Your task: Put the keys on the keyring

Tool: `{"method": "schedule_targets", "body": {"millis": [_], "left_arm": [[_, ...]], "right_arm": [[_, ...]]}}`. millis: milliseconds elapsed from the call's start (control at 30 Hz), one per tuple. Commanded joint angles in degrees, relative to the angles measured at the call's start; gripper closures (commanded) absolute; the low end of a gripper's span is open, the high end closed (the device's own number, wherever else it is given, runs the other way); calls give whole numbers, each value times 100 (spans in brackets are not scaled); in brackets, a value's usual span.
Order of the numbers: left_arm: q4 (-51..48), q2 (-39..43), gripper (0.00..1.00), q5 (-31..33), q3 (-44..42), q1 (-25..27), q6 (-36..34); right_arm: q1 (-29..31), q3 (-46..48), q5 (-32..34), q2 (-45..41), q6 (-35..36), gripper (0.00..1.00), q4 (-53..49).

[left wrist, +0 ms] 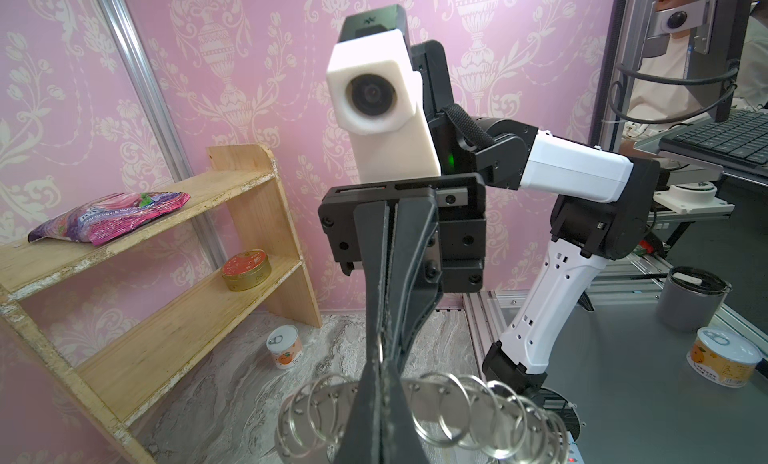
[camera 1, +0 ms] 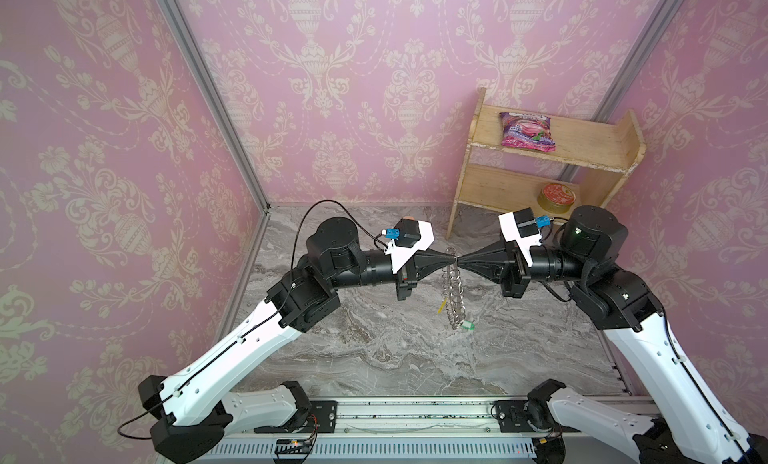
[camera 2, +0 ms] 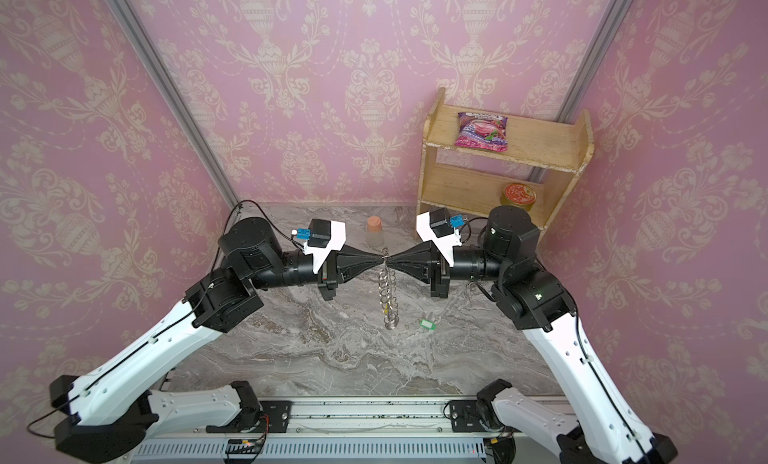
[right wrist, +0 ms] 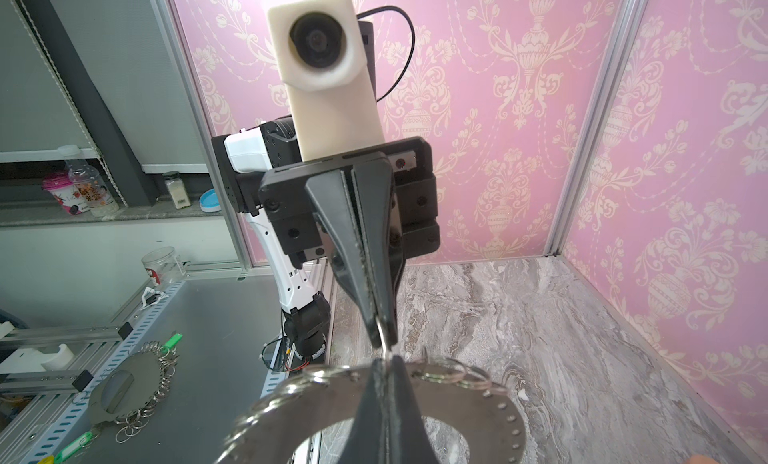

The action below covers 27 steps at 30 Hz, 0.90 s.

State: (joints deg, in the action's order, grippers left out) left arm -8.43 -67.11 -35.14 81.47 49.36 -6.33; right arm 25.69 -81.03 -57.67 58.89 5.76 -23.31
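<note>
We hold the keyring [camera 1: 454, 287] aloft, left gripper [camera 1: 451, 259] and right gripper [camera 1: 462, 259] both clamped on its top; next, 1 should fetch the green key [camera 1: 468, 326] beneath.

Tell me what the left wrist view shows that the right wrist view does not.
Only the left wrist view: the wooden shelf with a snack bag and a red-lidded tin, and a small can on the marble floor. Only the right wrist view: a second ringed disc with a green tag, lying on a grey bench. Both: the keyring, with left gripper and right gripper shut on it, tip to tip.
</note>
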Motion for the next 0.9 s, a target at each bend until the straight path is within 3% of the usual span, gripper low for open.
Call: {"method": "schedule_targets", "body": {"millis": [0,167,267,367,567,867], "left_arm": [[294,75,100,-77,-1,38,80],[64,123,98,176,-4,38,55],[-409,247,73,620,14,38,-53],[-1308,290,59,994,260,38,-252],[-2729,31,57,1032,1034,38,-471],[-2950,-410,64,443,1516,38,-411]], "right_arm": [[89,-4,-39,-94,-128,100,72],[98,-246,137,-64,116,100,-397],[97,-735,432,83,697,100,-1471],[95,-1162,628,268,1066,100,-2312],[96,-1358,746,405,1158,100,-2703],[147,-1660,764,671,1204,100,-2939]]}}
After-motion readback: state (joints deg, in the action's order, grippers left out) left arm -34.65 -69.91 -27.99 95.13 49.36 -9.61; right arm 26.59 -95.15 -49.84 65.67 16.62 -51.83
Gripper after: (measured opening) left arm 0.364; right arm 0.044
